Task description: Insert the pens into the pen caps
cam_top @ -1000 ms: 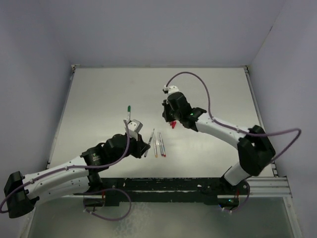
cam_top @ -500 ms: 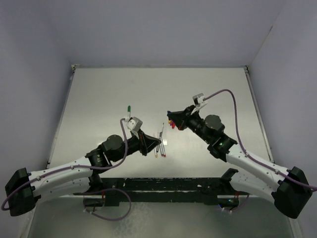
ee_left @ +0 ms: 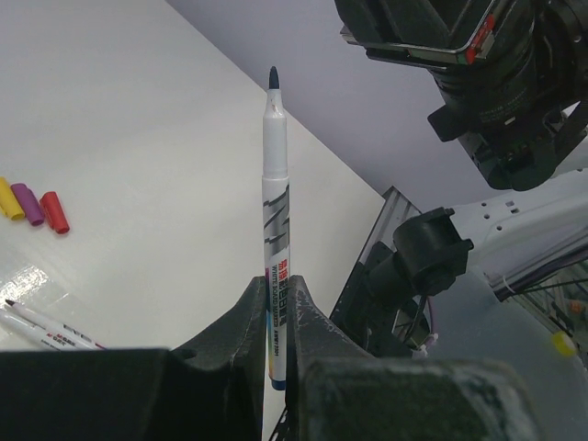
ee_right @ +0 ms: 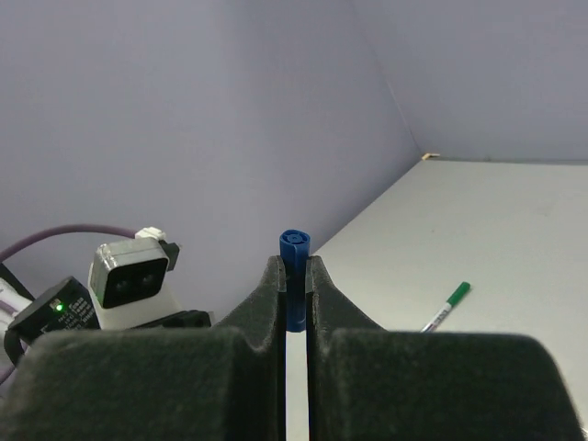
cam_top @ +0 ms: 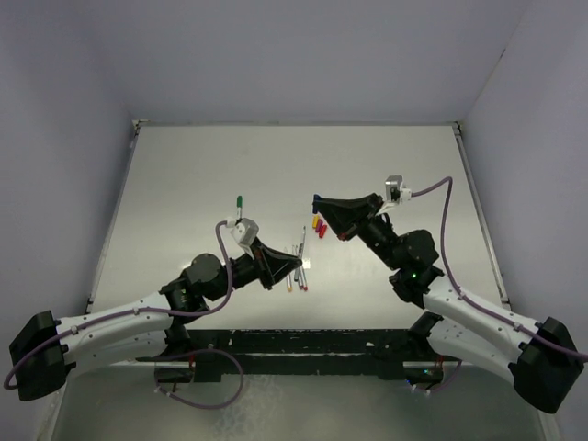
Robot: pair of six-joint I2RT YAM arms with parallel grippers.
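My left gripper (ee_left: 276, 296) (cam_top: 283, 265) is shut on a whitish pen (ee_left: 275, 175) (cam_top: 302, 239) with a dark blue tip, held off the table and pointing toward the right arm. My right gripper (ee_right: 294, 274) (cam_top: 322, 201) is shut on a blue pen cap (ee_right: 294, 262) (cam_top: 315, 197), also in the air, a short gap up and right of the pen tip. Yellow (cam_top: 313, 221), purple (cam_top: 318, 226) and red (cam_top: 322, 231) caps lie together on the table below it. Loose pens (cam_top: 296, 276) lie under my left gripper. A green-capped pen (cam_top: 239, 204) (ee_right: 447, 305) lies apart at the left.
The grey tabletop (cam_top: 184, 184) is walled at the back and both sides. The right arm's body (ee_left: 478, 73) fills the upper right of the left wrist view. The left wrist camera (ee_right: 129, 274) shows at the left of the right wrist view.
The right arm has risen above the caps and lifted the blue cap, turning it toward the left. My left gripper has tilted its pen toward the right gripper.
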